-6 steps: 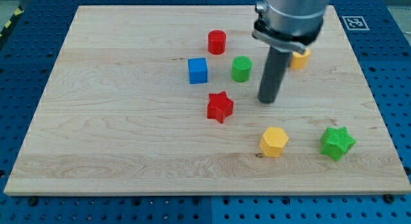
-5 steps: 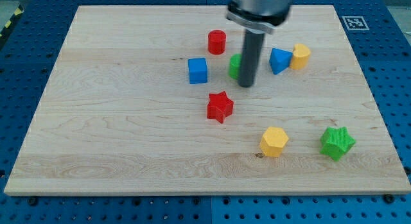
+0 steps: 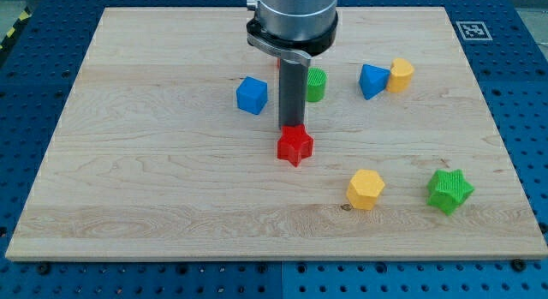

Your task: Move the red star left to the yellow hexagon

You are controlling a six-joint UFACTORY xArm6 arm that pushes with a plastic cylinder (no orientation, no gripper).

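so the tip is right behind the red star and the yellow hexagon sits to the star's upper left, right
Not quite. My tip does sit just above the red star, at its top edge, but the yellow hexagon lies to the star's lower right, toward the view's bottom, not its upper left. The camera view shows this.

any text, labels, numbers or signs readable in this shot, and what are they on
No readable words, numbers or brand names anywhere.
Fiducial marker: a black-and-white square code pattern beside the wooden board's top right corner in the view; not text.
The blocks, including the red star and yellow hexagon, carry no markings.
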